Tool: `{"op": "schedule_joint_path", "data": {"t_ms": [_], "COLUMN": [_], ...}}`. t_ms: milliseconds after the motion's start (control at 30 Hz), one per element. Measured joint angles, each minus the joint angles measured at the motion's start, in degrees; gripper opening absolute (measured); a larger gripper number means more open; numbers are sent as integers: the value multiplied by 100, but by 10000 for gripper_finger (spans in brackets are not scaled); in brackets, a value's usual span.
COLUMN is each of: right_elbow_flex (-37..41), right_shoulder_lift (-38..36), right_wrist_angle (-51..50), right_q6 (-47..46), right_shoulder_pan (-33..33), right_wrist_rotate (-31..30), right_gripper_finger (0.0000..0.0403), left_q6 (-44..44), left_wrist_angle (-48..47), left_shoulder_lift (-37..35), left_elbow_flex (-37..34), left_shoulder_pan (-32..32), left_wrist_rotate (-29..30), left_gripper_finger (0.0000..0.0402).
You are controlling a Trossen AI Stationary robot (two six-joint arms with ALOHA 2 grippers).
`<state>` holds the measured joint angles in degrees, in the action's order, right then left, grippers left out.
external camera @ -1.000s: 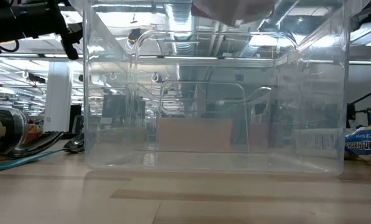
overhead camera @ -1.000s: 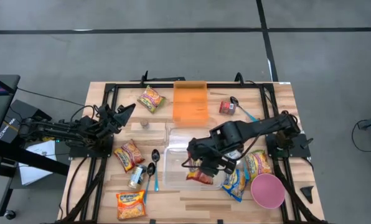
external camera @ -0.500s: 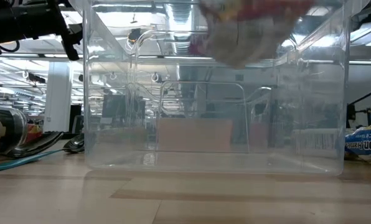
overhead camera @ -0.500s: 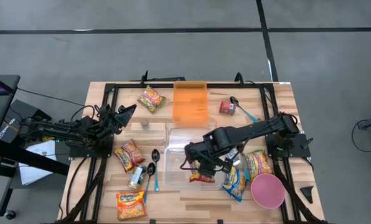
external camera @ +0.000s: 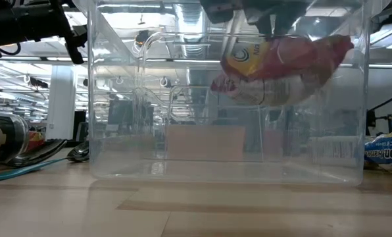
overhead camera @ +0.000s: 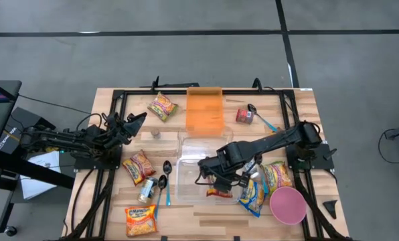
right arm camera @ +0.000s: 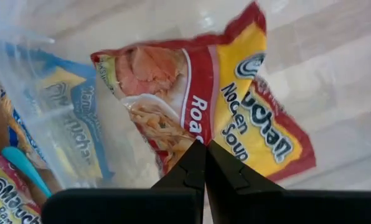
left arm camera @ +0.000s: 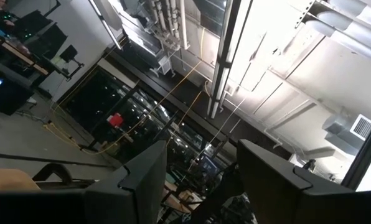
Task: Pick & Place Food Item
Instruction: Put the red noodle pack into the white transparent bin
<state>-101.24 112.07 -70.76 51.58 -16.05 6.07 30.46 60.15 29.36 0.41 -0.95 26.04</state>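
**Noodle packet lowered into the clear bin**

High view: right gripper [overhead camera: 216,182] now over the clear bin [overhead camera: 183,179], lower than a second ago, with the ramen packet [overhead camera: 219,193] hanging beneath, near the bin's right wall. Left gripper [overhead camera: 134,120] parked well apart at the table's left edge, part open, holding nothing.

Low view: packet [external camera: 281,66] dropped from the rim to mid-height inside the bin, not touching the floor; release likely the next step. Long axis roughly level, slightly tilted, one end higher toward the right.

Right wrist view: fingers [right arm camera: 188,168] pressed together, pinching the packet's [right arm camera: 235,118] edge; printed face toward the camera.
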Motion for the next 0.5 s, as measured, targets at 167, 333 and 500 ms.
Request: {"op": "schedule_joint_path", "data": {"t_ms": [167, 333, 500], "right_elbow_flex": [223, 221, 221], "right_shoulder_lift": [0, 0, 0], "right_wrist_angle": [53, 141, 143], "right_q6": [118, 131, 67], "right_shoulder_pan": [50, 38, 39], "right_wrist_rotate": [2, -8, -3], "right_gripper_finger": [0, 0, 0], "left_q6": [2, 2, 2], "left_wrist_angle": [-19, -20, -21], "left_shoulder_lift": [0, 0, 0], "left_elbow_flex": [-1, 1, 1], "left_shoulder_pan": [0, 0, 0], "left_wrist_rotate": [0, 0, 0], "left_gripper_finger": [190, 190, 190]}}
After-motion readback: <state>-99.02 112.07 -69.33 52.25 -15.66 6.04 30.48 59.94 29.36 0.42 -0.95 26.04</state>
